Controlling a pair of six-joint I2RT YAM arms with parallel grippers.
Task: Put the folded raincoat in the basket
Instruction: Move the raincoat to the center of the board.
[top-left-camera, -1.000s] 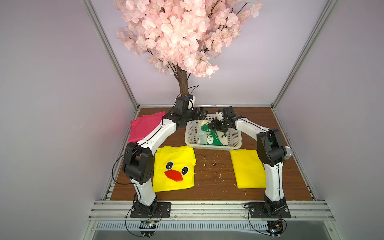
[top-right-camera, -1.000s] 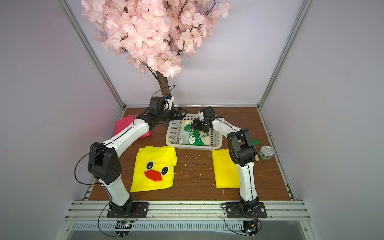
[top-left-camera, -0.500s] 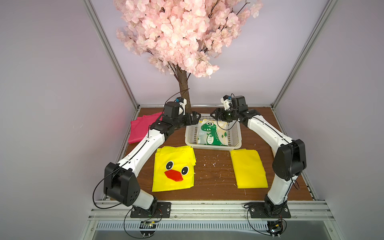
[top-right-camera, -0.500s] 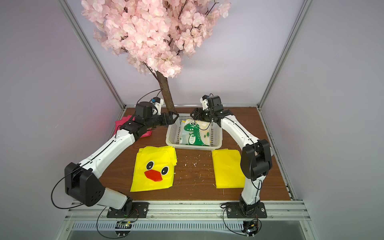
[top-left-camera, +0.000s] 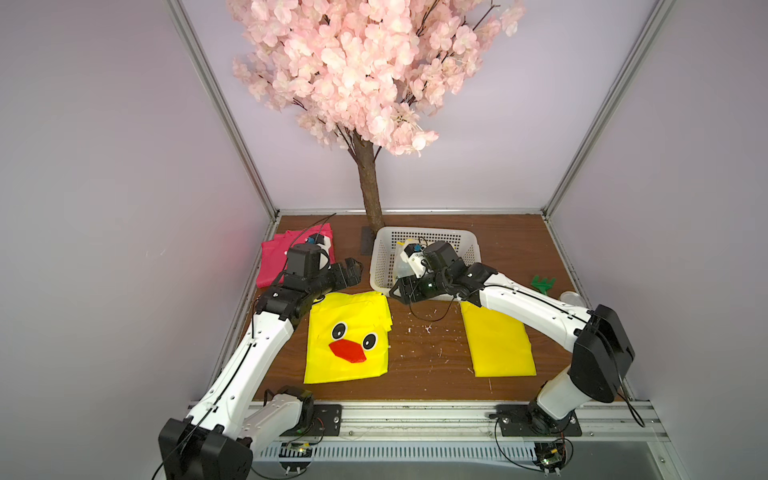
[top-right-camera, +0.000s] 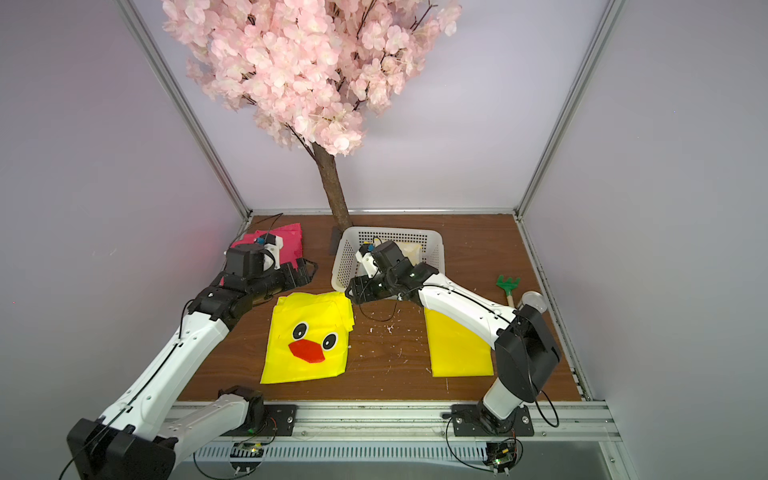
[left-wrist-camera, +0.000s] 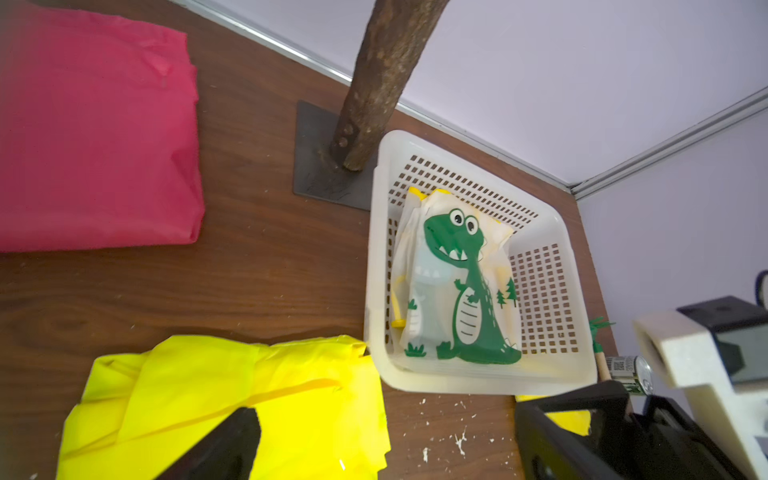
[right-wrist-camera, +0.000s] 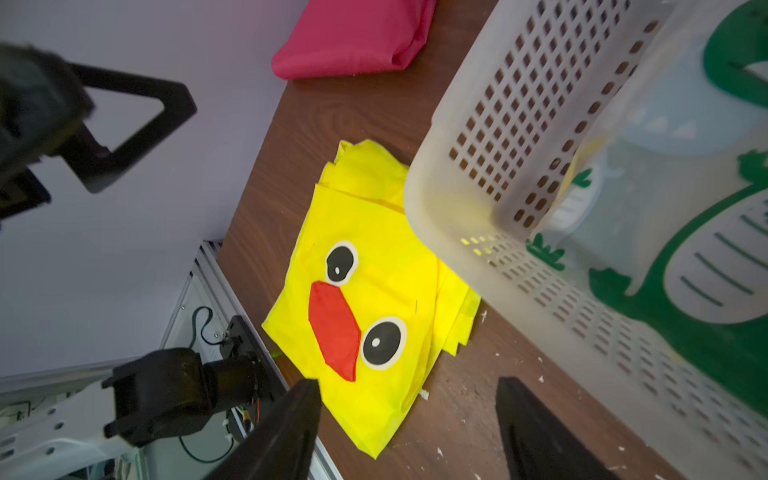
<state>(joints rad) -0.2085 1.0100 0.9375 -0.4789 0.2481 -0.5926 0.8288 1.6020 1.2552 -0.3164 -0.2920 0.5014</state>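
Lilac walls, brown wooden tabletop

— Where's the basket?
— At the back, beside the tree trunk. The right gripper hangs at its near left corner.
— And the left gripper?
— Between the pink folded cloth and the duck-faced raincoat, apart from the basket. A plain yellow raincoat lies by the right arm.

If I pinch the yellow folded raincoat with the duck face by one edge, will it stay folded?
Probably not: the yellow duck-face raincoat lies as thin layers, splayed at one edge, so it would likely droop open. Its smooth sheen suggests a slippery sheet.
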